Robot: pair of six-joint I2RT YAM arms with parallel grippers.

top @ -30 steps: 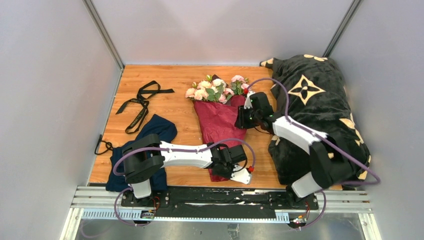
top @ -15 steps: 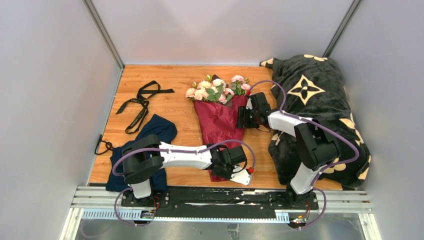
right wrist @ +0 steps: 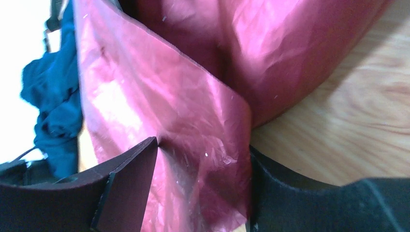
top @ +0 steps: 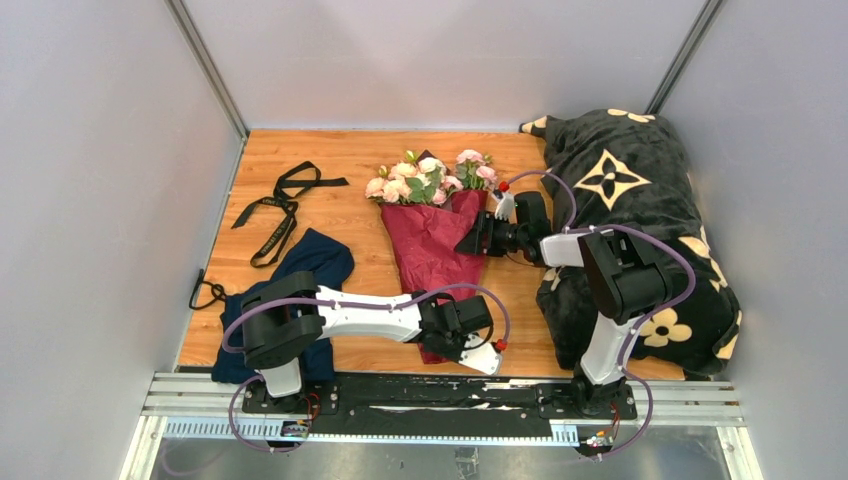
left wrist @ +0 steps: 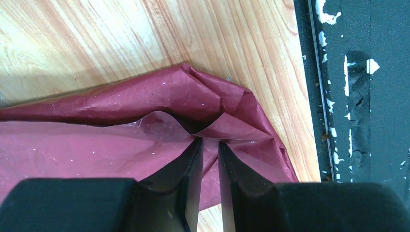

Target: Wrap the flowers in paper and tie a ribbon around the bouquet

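The bouquet lies on the wooden table, with pale pink flowers (top: 430, 180) at the far end of a burgundy paper (top: 430, 240) cone. My left gripper (top: 455, 343) sits at the cone's near tip, its jaws nearly together over a fold of paper (left wrist: 96, 140) at its fingertips (left wrist: 208, 142). My right gripper (top: 470, 243) stands open at the cone's right edge. A loose flap of paper (right wrist: 159, 87) lies between its wide-set fingers (right wrist: 203, 147). The black ribbon (top: 280, 205) lies loose at the far left, away from both grippers.
A black blanket with cream flowers (top: 640, 200) is heaped along the right side, under the right arm. A navy cloth (top: 310, 260) lies at the left next to the left arm, with a thin black cord (top: 205, 292) beside it. The table's near edge (left wrist: 300, 121) runs just past the cone's tip.
My right gripper has opened wide, with the paper's right edge still between its fingers, and its arm has folded in. The flower end has shifted slightly left. The left gripper has stayed slightly open.
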